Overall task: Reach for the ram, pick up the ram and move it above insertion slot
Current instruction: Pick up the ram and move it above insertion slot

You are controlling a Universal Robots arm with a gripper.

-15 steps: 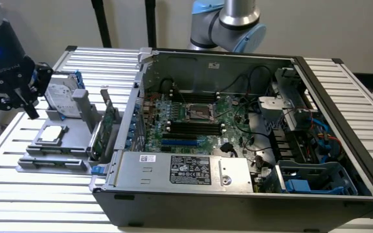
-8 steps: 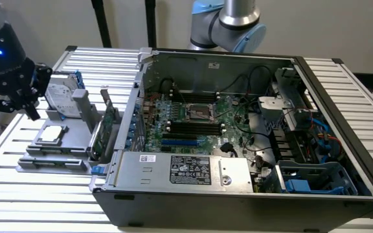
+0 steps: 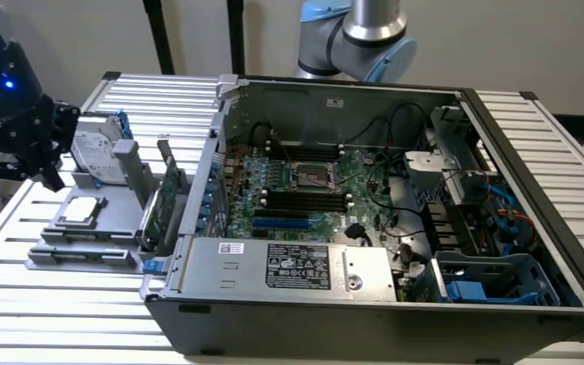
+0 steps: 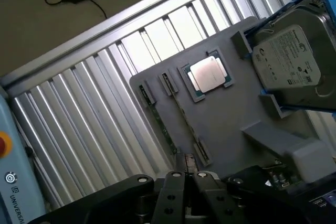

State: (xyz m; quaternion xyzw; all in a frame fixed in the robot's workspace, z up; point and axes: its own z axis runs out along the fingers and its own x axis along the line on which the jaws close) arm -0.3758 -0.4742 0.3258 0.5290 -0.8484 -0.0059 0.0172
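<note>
Wrist view: the black gripper (image 4: 189,177) hangs over the flat grey plastic tray (image 4: 226,124) on the slatted metal bench (image 4: 94,119), holding nothing; it is closed. The ram (image 4: 185,121), a thin green stick, stands on edge in a narrow tray slot just beside the square silver processor chip (image 4: 207,73). The silver hard drive (image 4: 287,61) is at the tray's opposite edge.

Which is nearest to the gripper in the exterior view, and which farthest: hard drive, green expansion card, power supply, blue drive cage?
1. Hard drive, beside the gripper, on the gray holder.
2. Green expansion card, standing just outside the case.
3. Power supply, inside the case, near edge.
4. Blue drive cage, the exterior view's right.
</note>
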